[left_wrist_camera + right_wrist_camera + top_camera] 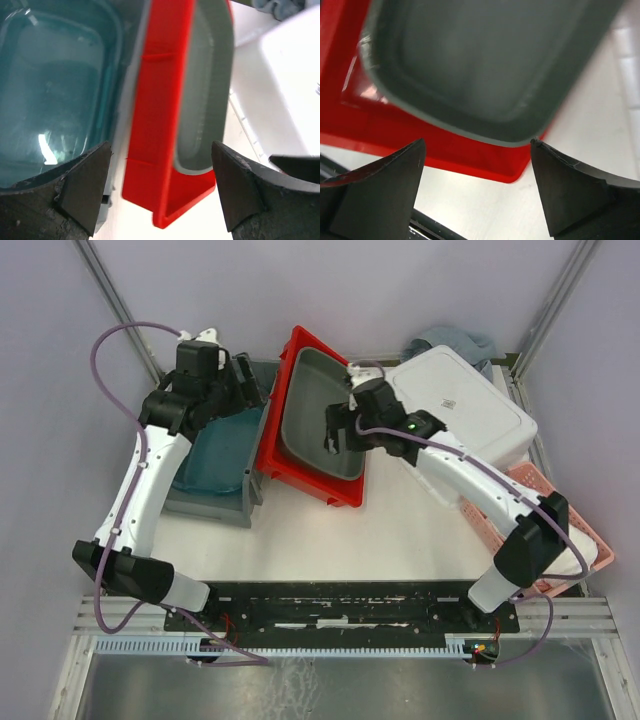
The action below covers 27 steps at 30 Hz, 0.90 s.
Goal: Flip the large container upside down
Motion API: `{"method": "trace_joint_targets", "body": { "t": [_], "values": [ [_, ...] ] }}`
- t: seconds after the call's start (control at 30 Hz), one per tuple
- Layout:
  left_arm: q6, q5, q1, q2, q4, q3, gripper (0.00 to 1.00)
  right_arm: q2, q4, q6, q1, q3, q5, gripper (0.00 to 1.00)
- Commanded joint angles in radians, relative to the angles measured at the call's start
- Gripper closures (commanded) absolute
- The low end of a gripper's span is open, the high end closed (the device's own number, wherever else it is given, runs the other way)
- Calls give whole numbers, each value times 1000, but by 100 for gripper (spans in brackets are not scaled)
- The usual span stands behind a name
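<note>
The large red rectangular plastic container (pixel 272 445) stands at the middle of the white counter (pixel 330 545), towards the back. It is open side up. A grey rounded plastic tub (pixel 315 400) is nested inside it. The long left wall of the red container lies directly against a grey rectangular plastic bin (pixel 210 502). It cannot be determined whether the red container sits flat or leans.

The grey bin holds a teal translucent plastic tub (pixel 215 450).

To the right of the red container lies a white flat plastic lid or box (pixel 470 405). It is close to the red container but apart from it. A pink perforated plastic basket (pixel 580 530) lies at the right edge of the counter, partly under the right arm. A blue-grey crumpled cloth (pixel 450 340) lies behind the white item.

Left hand (pixel 240 375): positioned above the back end of the seam between the grey bin and the red container. Its fingers are spread apart and hold nothing. In the left wrist view, the red wall and the grey tub rim appear between the two fingers, below them.

Right hand (pixel 335 430): positioned over the front right part of the grey tub. Its fingers are spread apart and hold nothing. In the right wrist view, the tub corner and the red rim lie beneath the gap.
</note>
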Motion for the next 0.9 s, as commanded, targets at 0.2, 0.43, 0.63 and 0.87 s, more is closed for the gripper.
{"method": "trace_joint_targets", "body": {
  "t": [0.2,0.43,0.63,0.87],
  "values": [
    [-100,165,100,-55,78,-132,12,211,315,-108,171,143,-115,9],
    [-102,170,109,-59,104,-155,12,363,321,-102,188,273,-112,18],
    [-91,177,112,-48,108,-161,12,291,325,-109,190,277,-137,69],
    [-81,191,112,-32,135,-142,12,74,240,-156,182,250,-53,98]
  ]
}}
